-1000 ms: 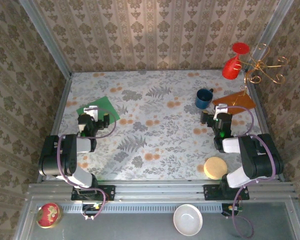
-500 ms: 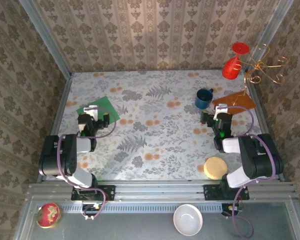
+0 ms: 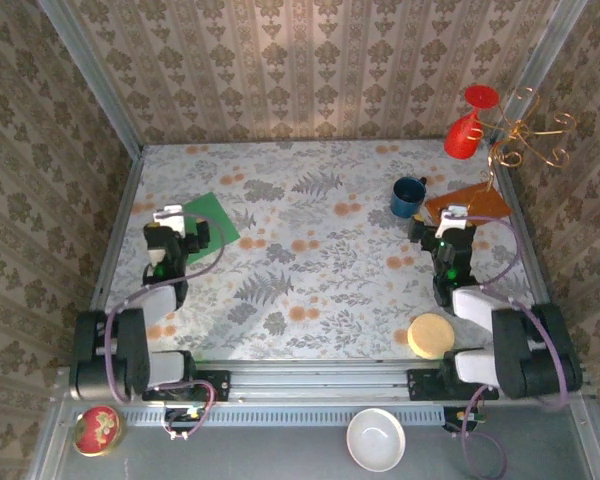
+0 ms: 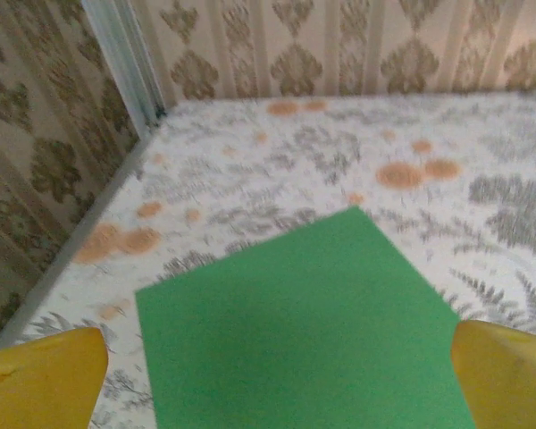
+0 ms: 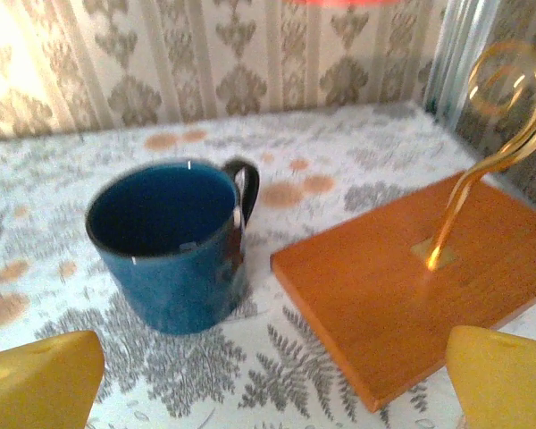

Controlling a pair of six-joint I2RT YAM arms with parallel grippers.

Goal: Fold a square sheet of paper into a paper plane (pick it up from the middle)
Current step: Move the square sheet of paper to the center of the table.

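Note:
The square sheet of paper [image 3: 208,213] is bright green and lies flat on the flowered tabletop at the far left, one corner pointing away from the arms. In the left wrist view the sheet [image 4: 304,331] spreads between my yellow fingertips [image 4: 45,375] with no crease showing. My left gripper [image 3: 180,222] hovers open over its near edge, and its jaws [image 4: 277,380] stand wide with nothing held. My right gripper [image 3: 438,222] is open at the far right, close to the blue mug. The paper plane is out of view.
A blue mug [image 5: 170,250] and an orange-brown board [image 5: 411,286] with a gold wire stand [image 5: 491,134] lie just ahead of the right gripper [image 5: 272,384]. A red glass [image 3: 465,130] hangs on the stand. A tan disc [image 3: 430,335] sits by the right base.
Both arms have raised their grippers. The left gripper slid slightly left over the green sheet, and the right gripper moved farther toward the mug and board. Both stayed open.

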